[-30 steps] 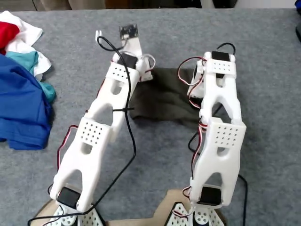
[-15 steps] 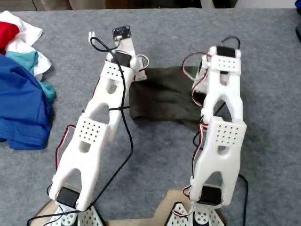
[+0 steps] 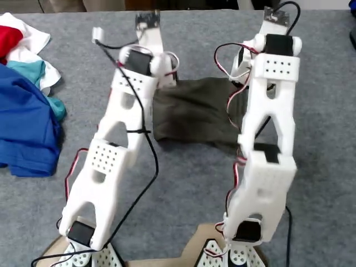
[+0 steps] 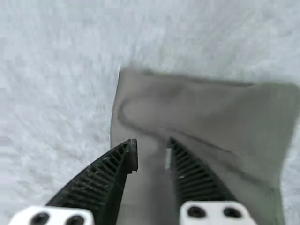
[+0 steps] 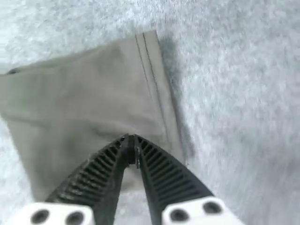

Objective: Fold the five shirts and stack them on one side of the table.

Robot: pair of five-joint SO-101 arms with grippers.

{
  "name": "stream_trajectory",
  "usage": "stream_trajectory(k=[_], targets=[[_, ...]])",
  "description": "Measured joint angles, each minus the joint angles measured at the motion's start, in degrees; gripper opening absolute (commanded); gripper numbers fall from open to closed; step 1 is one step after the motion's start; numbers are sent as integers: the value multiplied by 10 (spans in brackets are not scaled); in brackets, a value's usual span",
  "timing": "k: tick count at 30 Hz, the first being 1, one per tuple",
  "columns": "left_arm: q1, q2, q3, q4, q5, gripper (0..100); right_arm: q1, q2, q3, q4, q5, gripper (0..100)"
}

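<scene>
Looks like you're wrapping up shirt one. The olive shirt (image 3: pixel 192 111) lies as a flat, neat rectangle mid-worktop, a touch toward 12 o'clock, between your two arms. It reads as soft matte knit, with a stitched hem along one edge and a few shallow creases.

Your left pincer (image 4: pixel 151 154) hovers over it with the jaws a little apart and nothing in them. Your right pincer (image 5: pixel 130 145) is pinched closed above the hem side, and as far as I can tell it's empty too.

The unfolded heap (image 3: pixel 25 122) of blue, teal, white and red sits rumpled at 9 to 10 o'clock on the fuzzy grey worktop (image 3: pixel 322 83).

Next move, I'd guess: slide the olive one off to a side without springing the folds, then drag out one limp shirt.
</scene>
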Motion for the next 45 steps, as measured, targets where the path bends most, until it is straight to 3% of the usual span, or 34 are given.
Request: stream_trajectory(k=[5, 16, 23, 30, 45], targets=[[-12, -147, 114, 0, -65, 19, -24, -176, 207, 0, -62, 9], [-139, -550, 617, 0, -90, 19, -25, -462, 544, -1, -196, 14], [-229, -761, 833, 0, -148, 20, -19, -481, 724, -156, -270, 226], [-265, -833, 927, 0, -154, 20, -25, -464, 868, -382, -360, 233], [-265, -834, 943, 0, -120, 20, -117, -359, 875, -555, -574, 231]])
